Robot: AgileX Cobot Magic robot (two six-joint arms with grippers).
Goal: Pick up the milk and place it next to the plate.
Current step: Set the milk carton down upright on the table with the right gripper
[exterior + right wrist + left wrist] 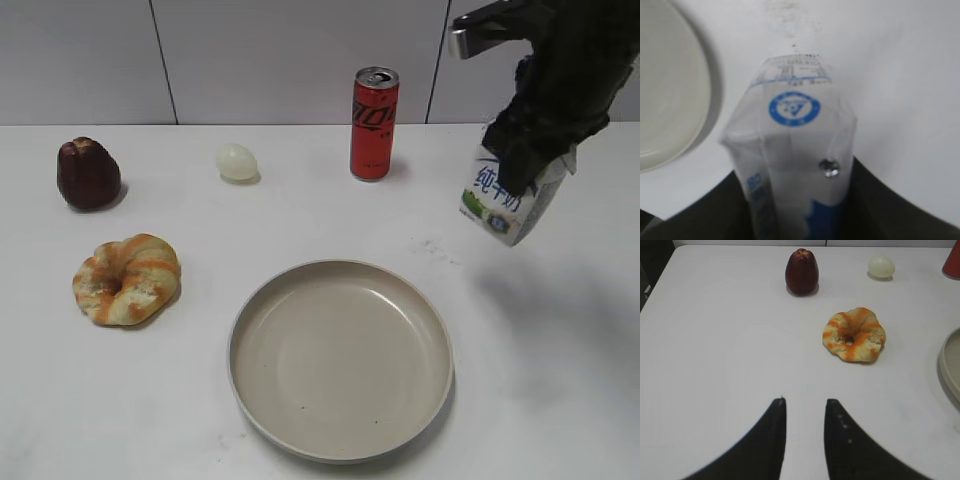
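Observation:
The milk (497,201), a small white carton with blue characters, hangs tilted above the table at the right, held at its top by my right gripper (528,150). In the right wrist view the milk (795,150) sits between the dark fingers of the right gripper (795,200), a blue round mark on it facing the camera. The plate (340,358), a large beige dish, lies at the front middle, left of and below the milk; its edge shows in the right wrist view (670,100). My left gripper (804,402) is open and empty over bare table.
A red can (374,123) stands at the back middle. A pale egg (237,161) and a dark red fruit (88,173) sit at the back left. A glazed ring-shaped bread (127,278) lies left of the plate. The wall runs along the back.

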